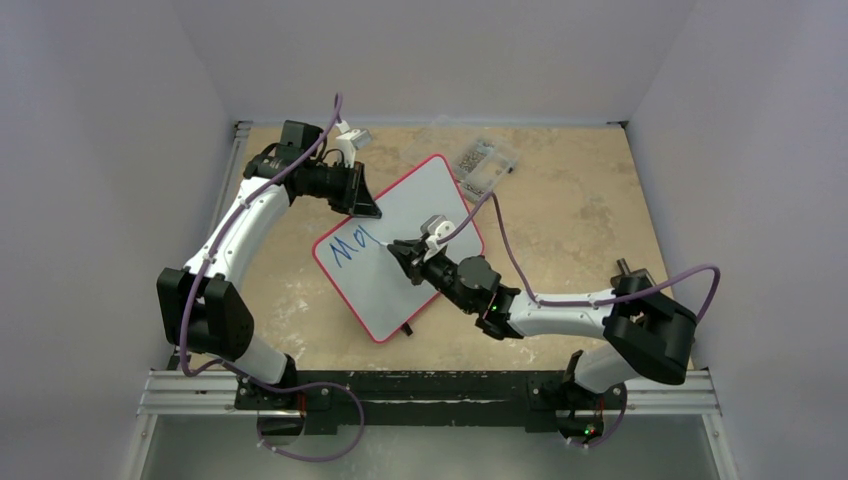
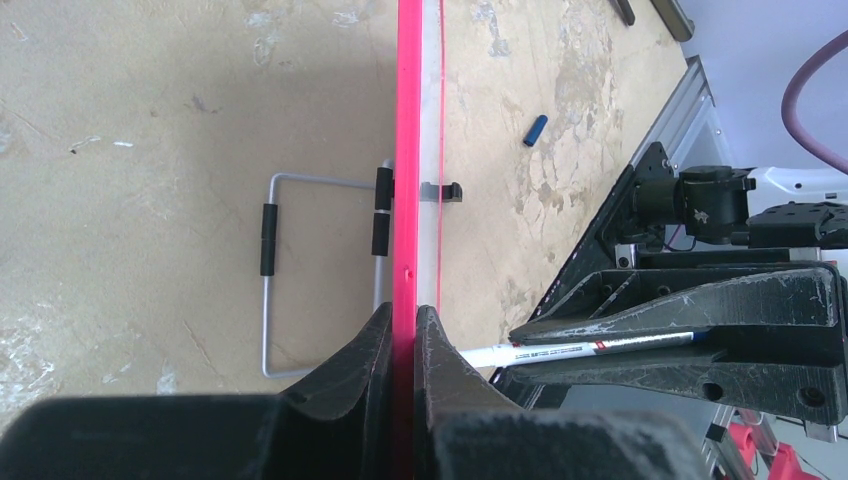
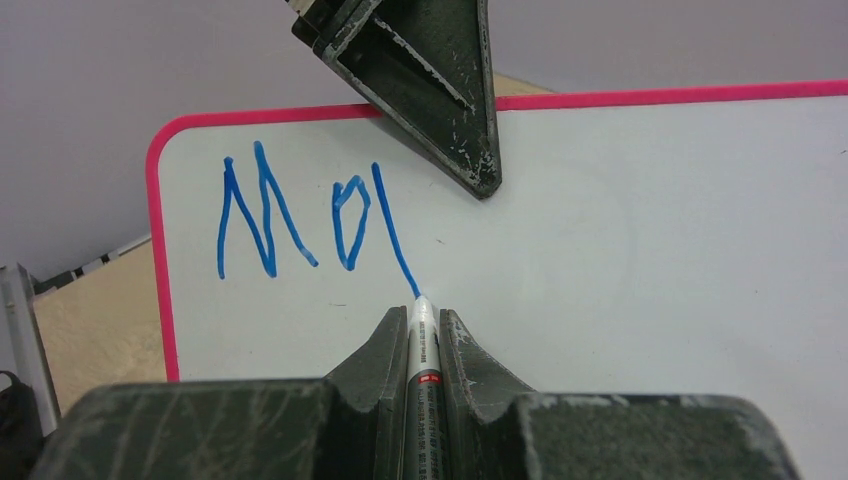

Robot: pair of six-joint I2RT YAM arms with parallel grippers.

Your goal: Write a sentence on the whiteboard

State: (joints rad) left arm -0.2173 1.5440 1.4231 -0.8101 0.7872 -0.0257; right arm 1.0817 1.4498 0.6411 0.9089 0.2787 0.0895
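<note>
The whiteboard, white with a thin red rim, stands tilted on the table. My left gripper is shut on its top rim; in the left wrist view the red rim runs between my fingers. My right gripper is shut on a grey marker. The marker's tip touches the board at the end of a slanted blue stroke. The blue letters read "Mo" plus that stroke, near the board's upper left corner; they also show in the top view.
A small clear plastic box of screws lies behind the board. A blue marker cap lies on the table. The board's wire stand with black sleeves rests on the table behind the board. The metal rail runs along the near edge.
</note>
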